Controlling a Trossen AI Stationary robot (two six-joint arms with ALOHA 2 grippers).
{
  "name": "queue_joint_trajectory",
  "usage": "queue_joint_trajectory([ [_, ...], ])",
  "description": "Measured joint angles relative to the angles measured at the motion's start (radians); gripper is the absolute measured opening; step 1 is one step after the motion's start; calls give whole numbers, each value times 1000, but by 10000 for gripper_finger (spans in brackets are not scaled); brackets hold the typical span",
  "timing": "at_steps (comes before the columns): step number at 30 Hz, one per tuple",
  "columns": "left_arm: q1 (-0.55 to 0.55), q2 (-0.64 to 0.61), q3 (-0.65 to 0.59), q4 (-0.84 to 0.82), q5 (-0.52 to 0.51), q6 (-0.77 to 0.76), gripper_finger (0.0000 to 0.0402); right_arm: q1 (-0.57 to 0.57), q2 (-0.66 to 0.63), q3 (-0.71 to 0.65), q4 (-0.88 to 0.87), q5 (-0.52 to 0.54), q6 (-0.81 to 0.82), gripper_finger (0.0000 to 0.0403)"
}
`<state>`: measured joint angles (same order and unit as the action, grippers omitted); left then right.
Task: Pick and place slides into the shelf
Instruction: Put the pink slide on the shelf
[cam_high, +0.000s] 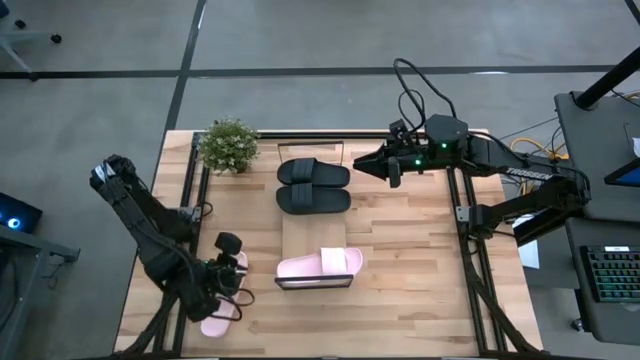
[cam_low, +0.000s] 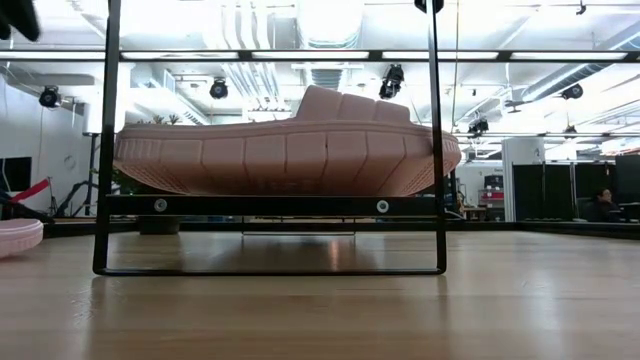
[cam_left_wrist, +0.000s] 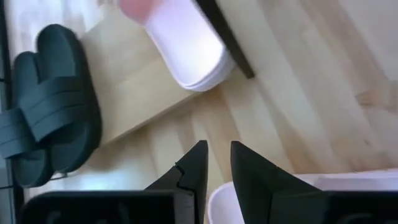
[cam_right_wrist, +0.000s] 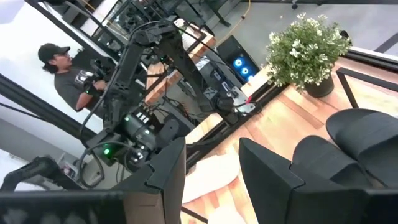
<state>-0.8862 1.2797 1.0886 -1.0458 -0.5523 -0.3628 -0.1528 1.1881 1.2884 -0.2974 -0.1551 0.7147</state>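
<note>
The shelf (cam_high: 300, 235) lies down the middle of the table. Two black slides (cam_high: 313, 173) (cam_high: 313, 198) rest sole-down, side by side, on its far end. One pink slide (cam_high: 318, 265) rests across its near end and fills the low view (cam_low: 290, 150). The second pink slide (cam_high: 222, 305) is at the table's near left, under my left gripper (cam_high: 232, 272), whose fingers stand a narrow gap apart (cam_left_wrist: 216, 162). My right gripper (cam_high: 358, 160) hangs open (cam_right_wrist: 211, 155) just right of the black slides (cam_right_wrist: 354, 143), touching nothing. My left gripper is above the rounded end (cam_left_wrist: 217, 199) of the second pink slide, which shows far back between the fingers, bare wood showing between the tips. The fingers (cam_left_wrist: 255, 180) slant down toward the shelf. In the low view the slide's end (cam_low: 15, 238) sits at table level.
A potted plant (cam_high: 228, 145) stands at the table's far left corner, close to the shelf's far end. Dark frame rails run along the table's left and right sides (cam_high: 470, 250). Bare wood lies right of the shelf (cam_high: 400, 250). A person (cam_right_wrist: 62, 68) is beyond the table.
</note>
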Motion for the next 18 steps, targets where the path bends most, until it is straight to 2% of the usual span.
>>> queue_joint_trajectory([
  [3,-35,22,22,-16,5,-31,54,0,0,0,0,0,0,141],
  [12,-123,75,35,-203,11,-311,54,0,0,0,0,0,26,141],
  [18,-166,126,34,-220,17,-402,54,0,0,0,0,0,26,141],
])
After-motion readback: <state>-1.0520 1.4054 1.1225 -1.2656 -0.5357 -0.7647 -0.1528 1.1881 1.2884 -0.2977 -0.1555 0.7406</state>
